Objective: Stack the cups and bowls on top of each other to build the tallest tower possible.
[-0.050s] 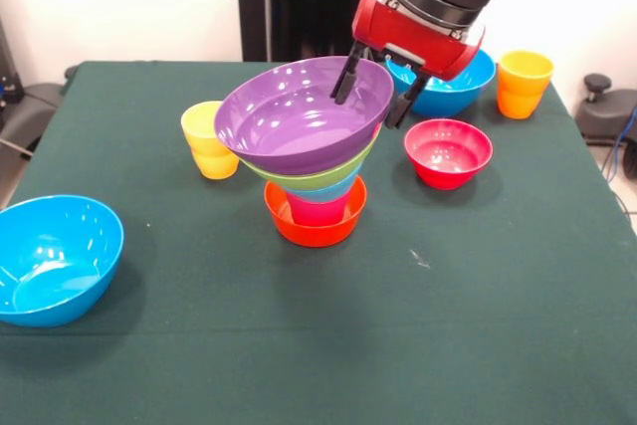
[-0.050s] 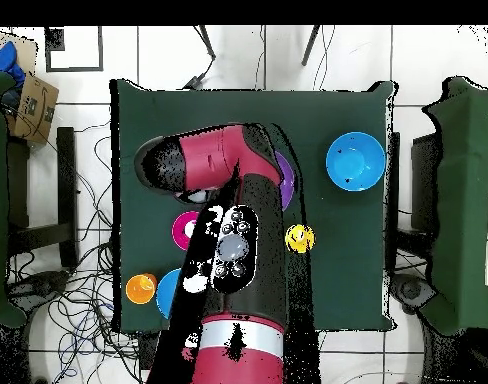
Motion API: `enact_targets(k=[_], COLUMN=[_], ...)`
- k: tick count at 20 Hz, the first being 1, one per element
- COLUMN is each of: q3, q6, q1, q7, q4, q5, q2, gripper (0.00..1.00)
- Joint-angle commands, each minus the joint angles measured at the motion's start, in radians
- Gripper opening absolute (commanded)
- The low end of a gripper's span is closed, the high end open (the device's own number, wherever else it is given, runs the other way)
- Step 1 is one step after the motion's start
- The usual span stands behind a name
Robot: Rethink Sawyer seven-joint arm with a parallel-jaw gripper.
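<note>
Nowhere can you read a label or any writing. Your pincer straddles the far rim of the purple bowl, fingers parted, one inside and one outside; whether they pinch it, you cannot tell. That bowl tops the tower mid-desk, tilted over green, light blue, red-pink and the orange base. Overhead, the arm hides nearly all of it. At 9 o'clock stands a yellow cup, at 2 a red bowl.
</note>
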Motion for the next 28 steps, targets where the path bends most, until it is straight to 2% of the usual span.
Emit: enact_targets(k=[1, 11, 19, 28], q3=[0.082, 0.072, 0.080, 0.070], q6=[0.002, 0.121, 0.145, 0.218], q1=[-0.016, -0.006, -0.009, 0.007], q7=[-0.005, -0.035, -0.042, -0.030], q4=[0.005, -0.052, -0.017, -0.053], q5=[0.015, 0.021, 0.049, 0.053], q2=[0.023, 0.012, -0.050, -0.063], gripper=[1.00, 1.00, 1.00, 1.00])
